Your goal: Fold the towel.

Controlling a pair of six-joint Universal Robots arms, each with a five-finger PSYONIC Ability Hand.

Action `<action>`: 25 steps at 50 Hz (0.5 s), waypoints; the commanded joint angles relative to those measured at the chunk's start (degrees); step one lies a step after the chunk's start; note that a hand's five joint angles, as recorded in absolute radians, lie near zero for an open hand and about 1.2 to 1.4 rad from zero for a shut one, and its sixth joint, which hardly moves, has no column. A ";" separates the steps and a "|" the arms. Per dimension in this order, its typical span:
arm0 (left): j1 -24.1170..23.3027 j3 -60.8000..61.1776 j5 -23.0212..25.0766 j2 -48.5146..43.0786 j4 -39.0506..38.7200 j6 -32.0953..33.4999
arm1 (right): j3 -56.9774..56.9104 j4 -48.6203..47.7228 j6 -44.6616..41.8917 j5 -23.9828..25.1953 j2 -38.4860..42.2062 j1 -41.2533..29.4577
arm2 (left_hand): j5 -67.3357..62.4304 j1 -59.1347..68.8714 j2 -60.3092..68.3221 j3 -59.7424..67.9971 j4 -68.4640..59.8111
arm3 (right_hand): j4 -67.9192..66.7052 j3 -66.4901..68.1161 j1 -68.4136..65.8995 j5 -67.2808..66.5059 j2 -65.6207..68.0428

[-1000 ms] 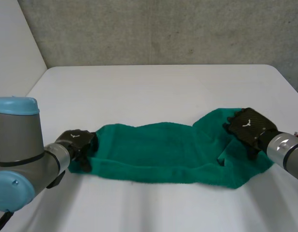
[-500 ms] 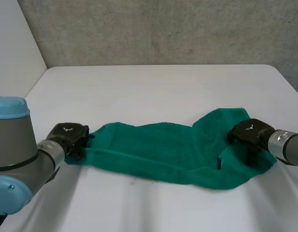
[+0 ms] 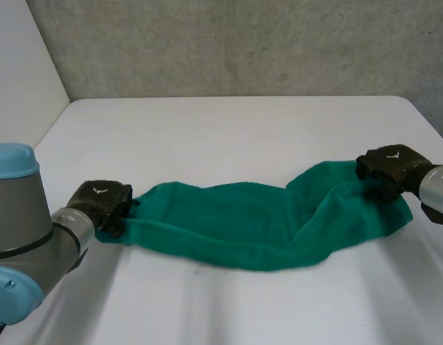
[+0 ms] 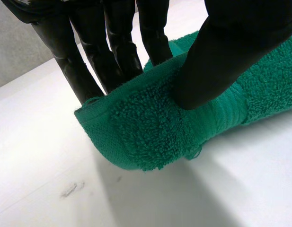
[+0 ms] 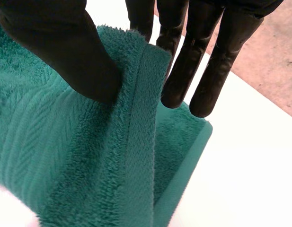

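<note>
Fluffy green terry towel (image 3: 257,230) lies strung out across the white table (image 3: 207,129). Left hand (image 3: 103,205) has one short end pinched between thumb and fingers, and the right hand (image 3: 390,167) pinches the other end likewise. I'd say lift both evenly and taut before folding.

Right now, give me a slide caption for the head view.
Left hand and right hand each pinch one end of the green towel stretched across the white table.
</note>
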State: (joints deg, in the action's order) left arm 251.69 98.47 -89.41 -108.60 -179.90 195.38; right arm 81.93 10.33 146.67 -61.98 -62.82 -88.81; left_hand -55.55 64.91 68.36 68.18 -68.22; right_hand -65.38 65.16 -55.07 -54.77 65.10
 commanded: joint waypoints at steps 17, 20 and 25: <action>1.69 -10.89 0.46 -6.62 -2.73 11.41 | -18.71 7.70 -6.39 -7.80 7.80 -1.36 | -14.45 15.09 11.64 11.82 -11.78 | -14.62 14.84 -24.93 -15.23 14.90; 1.78 -18.55 0.11 -6.36 -3.70 13.18 | -26.86 1.22 -2.81 -9.64 6.93 -4.33 | -14.45 15.09 11.64 11.82 -11.78 | -14.62 14.84 -24.93 -15.23 14.90; 1.52 -35.26 -0.15 -3.99 -12.38 8.27 | -35.51 -14.43 6.51 -12.45 2.01 -7.42 | -14.45 15.09 11.64 11.82 -11.78 | -14.62 14.84 -24.93 -15.23 14.90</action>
State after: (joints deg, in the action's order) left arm 253.17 86.89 -89.08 -114.96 -182.84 205.47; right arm 62.20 16.72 141.05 -69.74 -55.04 -90.96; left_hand -55.55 64.91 68.44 68.32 -68.47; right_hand -68.16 67.69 -55.69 -55.94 67.47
